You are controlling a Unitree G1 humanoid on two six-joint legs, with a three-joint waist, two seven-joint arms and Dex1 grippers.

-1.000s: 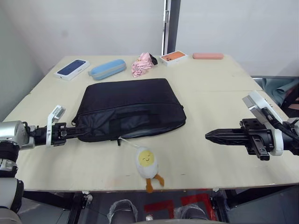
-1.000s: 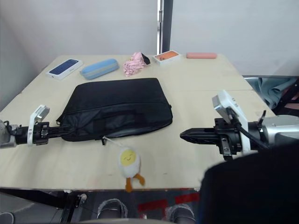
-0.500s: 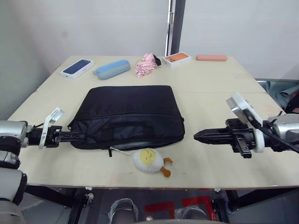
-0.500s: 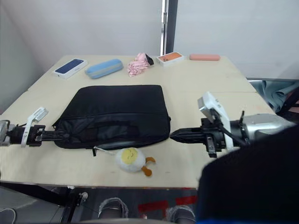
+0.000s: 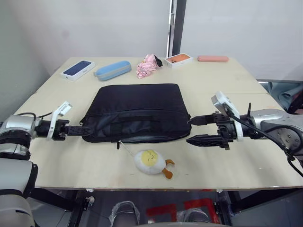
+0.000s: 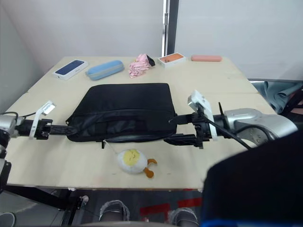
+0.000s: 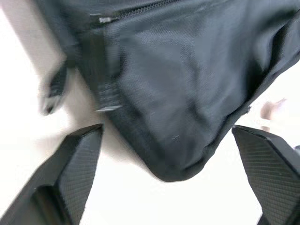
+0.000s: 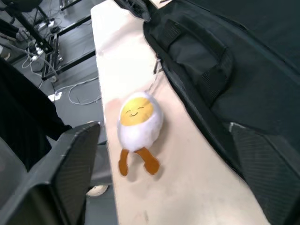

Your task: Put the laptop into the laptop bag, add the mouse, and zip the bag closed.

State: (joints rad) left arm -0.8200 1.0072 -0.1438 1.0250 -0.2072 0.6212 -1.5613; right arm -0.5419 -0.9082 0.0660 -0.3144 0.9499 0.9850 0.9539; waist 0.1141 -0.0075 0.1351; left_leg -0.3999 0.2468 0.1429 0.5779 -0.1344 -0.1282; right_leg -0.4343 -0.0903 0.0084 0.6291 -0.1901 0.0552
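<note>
Left eye view shows a pale wooden tabletop [image 5: 222, 90] carrying everything, with the laptop bag [image 5: 135, 111] lying flat near its middle, black, its strap handles toward the near edge; the laptop and mouse cannot be made out anywhere, and whether the zipper is drawn fully round cannot be told; the right end effector [image 5: 190, 131] sits at the bag's right near corner with its two black fingers spread apart, one above the other, the upper fingertip just at the bag's edge and nothing held between them; the left end effector [image 5: 83, 131] reaches the bag's left near corner, and in the left wrist view its fingers [image 7: 77, 159] stand wide apart on either side of that rounded fabric corner without clamping it; a light-blue oblong case [image 5: 112, 70] and a white box with a dark blue top [image 5: 75, 69] lie along the far left of the tabletop, a box with an orange top [image 5: 178, 59] and a flat pink case [image 5: 213, 58] along the far right; a crumpled pink cloth [image 5: 147, 66] rests between them; the egg-shaped plush charm [image 5: 150, 161] lies just in front of the bag, tied to it by a thin cord
</note>
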